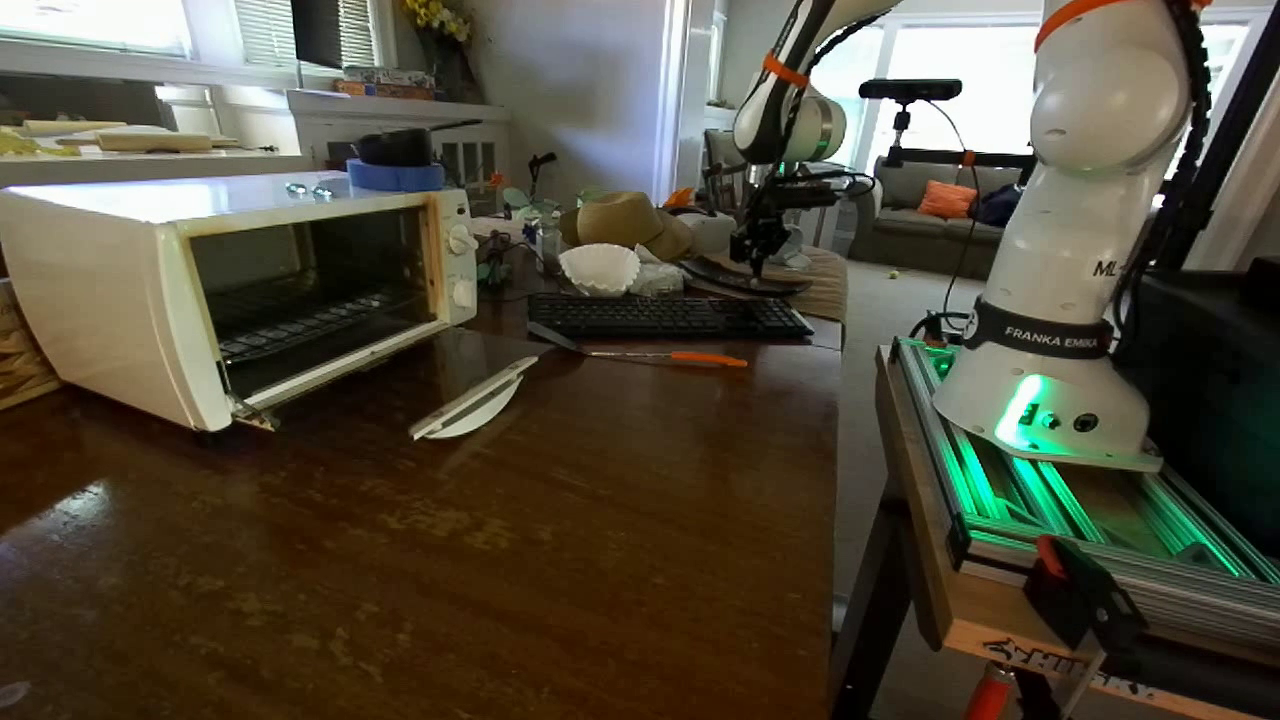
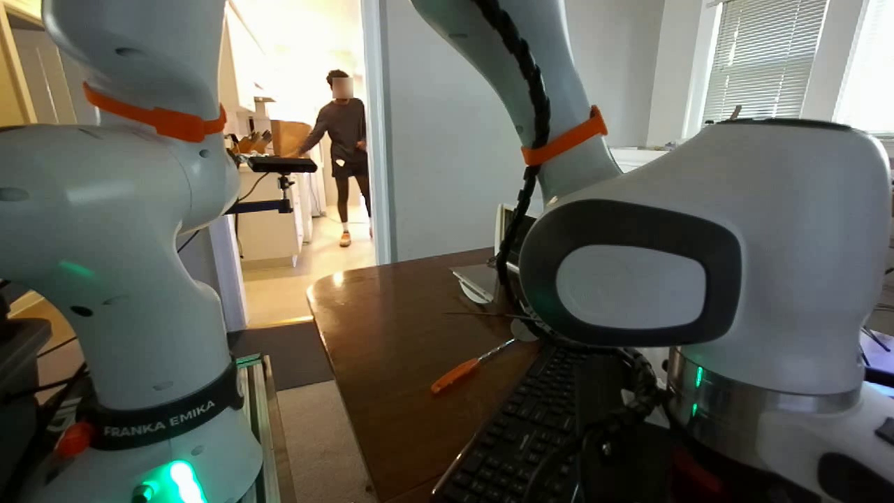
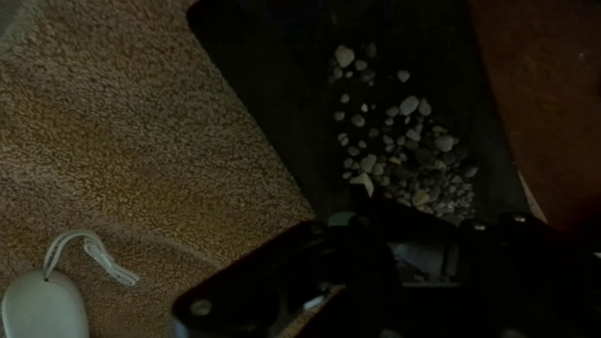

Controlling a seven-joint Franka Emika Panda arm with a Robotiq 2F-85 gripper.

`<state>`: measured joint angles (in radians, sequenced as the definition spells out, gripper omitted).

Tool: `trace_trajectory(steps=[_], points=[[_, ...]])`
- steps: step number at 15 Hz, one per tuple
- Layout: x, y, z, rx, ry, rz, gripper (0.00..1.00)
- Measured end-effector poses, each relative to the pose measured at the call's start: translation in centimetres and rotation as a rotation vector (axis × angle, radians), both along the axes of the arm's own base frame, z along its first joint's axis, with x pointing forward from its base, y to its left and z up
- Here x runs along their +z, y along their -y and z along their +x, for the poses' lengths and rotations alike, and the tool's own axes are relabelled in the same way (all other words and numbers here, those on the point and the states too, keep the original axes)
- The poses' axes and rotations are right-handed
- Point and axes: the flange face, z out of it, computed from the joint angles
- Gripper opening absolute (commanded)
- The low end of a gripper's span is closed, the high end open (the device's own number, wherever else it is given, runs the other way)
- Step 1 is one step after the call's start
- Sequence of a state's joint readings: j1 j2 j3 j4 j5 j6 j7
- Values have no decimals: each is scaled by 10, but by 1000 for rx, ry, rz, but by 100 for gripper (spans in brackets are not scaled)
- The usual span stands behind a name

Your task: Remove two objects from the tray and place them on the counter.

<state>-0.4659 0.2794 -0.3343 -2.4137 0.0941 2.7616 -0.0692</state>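
Observation:
In the wrist view the dark tray (image 3: pixel 281 80) carries a scatter of small grey and pale pebbles (image 3: pixel 408 105), heaped thickest close to my gripper (image 3: pixel 364 195). The fingers are very dark there; they look shut, with their tips over the pebbles. A pale stone (image 3: pixel 362 179) peeks out right at the tips, partly covered; whether it is gripped cannot be told. In an exterior view the gripper (image 1: pixel 757 262) points down over the tray (image 1: pixel 730 277), beyond the keyboard. The glossy brown counter (image 1: pixel 550 560) (image 2: pixel 391 300) stretches across the foreground, and shows again beside the arm.
A black keyboard (image 1: pixel 660 316) and an orange-handled spatula (image 1: pixel 705 358) lie near the tray. A white toaster oven (image 1: pixel 100 290) stands open, a white dish (image 1: pixel 480 405) before it. Tan towel (image 3: pixel 141 141) borders the tray, bearing a white corded object (image 3: pixel 44 305). A person (image 2: pixel 342 133) stands far off.

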Motion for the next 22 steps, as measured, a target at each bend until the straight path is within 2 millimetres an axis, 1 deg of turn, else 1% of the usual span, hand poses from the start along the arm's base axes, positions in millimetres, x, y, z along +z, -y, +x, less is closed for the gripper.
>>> trace_trajectory(steps=[1,6,7,8,9,10,11,12,13,15,17,19,20,21,22], points=[[1,0,0,4,1,0,35],[5,1,1,30,7,-6,74],[6,1,1,36,8,-7,81],[7,1,1,42,8,-8,85],[7,2,0,48,8,-9,80],[7,2,0,53,8,-9,70],[7,2,0,57,7,-9,65],[7,2,0,61,7,-9,57],[7,2,0,66,6,-9,44],[7,2,0,71,5,-9,37],[7,1,0,73,5,-8,33],[6,1,1,74,4,-8,43],[6,1,1,75,4,-7,44],[6,0,1,77,4,-7,48],[6,0,1,79,3,-7,45]])
